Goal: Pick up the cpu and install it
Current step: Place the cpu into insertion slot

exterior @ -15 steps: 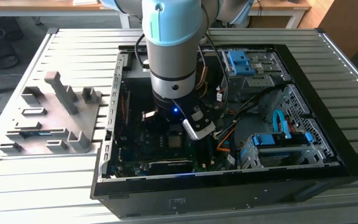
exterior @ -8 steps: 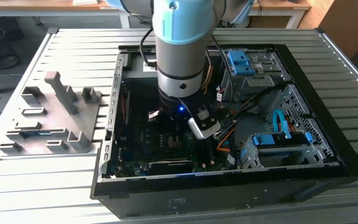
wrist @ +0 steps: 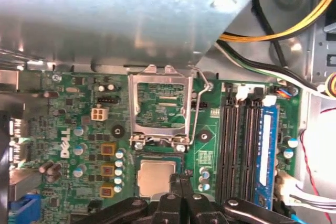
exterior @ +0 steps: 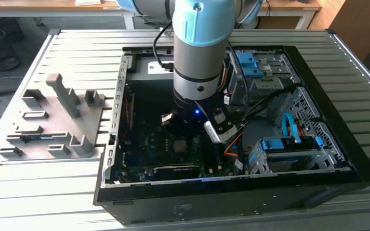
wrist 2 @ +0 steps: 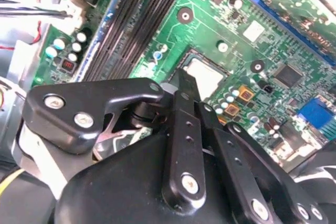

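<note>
Exterior view first: the arm (exterior: 198, 48) reaches straight down into an open computer case (exterior: 236, 197) lying on a slatted table (exterior: 37, 202). On the exterior view's left of the case there's a grey tray (exterior: 75, 144) with a memory stick (exterior: 36, 138) lying in it. On the exterior view's right, inside the case, you get a drive cage (exterior: 288, 149) with blue tabs and a mess of cables (exterior: 286, 126).

The first wrist view is where it gets useful. The cpu (wrist: 156, 178) is sitting flat in its dark socket (wrist: 179, 163) on the green board (wrist: 68, 108), silver top facing up. The gripper (wrist: 179, 178) is right at its edge, fingers pinched together with nothing between them. In the second wrist view a fingertip (wrist 2: 185, 80) overlaps one corner of the cpu, but I honestly can't tell if it's touching or just above it.

Stuff crowding the spot:
- the metal frame (wrist: 160, 74) of the socket is flipped open, lying just beside the socket on the far side from the fingers
- its wire lever (wrist: 197, 114) is swung out along that frame
- black memory slots (wrist: 236, 145) run close along one side, with a blue stick (wrist: 266, 150) seated in the outermost one
- a row of little capacitors (wrist: 118, 171) lines the opposite side

Nothing lies on top of the cpu apart from that fingertip.
</note>
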Action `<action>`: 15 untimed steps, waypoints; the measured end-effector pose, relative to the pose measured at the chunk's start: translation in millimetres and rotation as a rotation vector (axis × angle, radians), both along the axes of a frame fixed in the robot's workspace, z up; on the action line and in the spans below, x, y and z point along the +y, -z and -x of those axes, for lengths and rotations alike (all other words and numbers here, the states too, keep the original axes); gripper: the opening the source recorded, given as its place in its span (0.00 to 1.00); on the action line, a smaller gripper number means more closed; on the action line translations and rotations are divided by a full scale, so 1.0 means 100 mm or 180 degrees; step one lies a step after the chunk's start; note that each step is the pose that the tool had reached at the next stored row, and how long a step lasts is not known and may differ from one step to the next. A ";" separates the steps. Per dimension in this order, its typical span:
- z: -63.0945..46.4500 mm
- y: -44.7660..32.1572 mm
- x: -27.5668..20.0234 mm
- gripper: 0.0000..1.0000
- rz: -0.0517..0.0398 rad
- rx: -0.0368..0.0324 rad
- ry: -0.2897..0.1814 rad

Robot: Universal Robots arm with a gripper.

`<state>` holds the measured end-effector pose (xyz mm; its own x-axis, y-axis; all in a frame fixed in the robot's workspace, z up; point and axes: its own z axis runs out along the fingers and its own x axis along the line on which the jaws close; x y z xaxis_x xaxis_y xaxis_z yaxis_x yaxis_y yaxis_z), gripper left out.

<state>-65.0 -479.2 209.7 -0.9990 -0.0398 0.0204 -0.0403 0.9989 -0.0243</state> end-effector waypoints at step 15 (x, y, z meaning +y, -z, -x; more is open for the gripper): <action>-0.18 -0.198 0.008 0.10 0.0000 0.0042 0.0000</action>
<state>-47.5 -478.5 229.5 -0.9986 -0.0397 0.0335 -0.0405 0.9989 -0.0238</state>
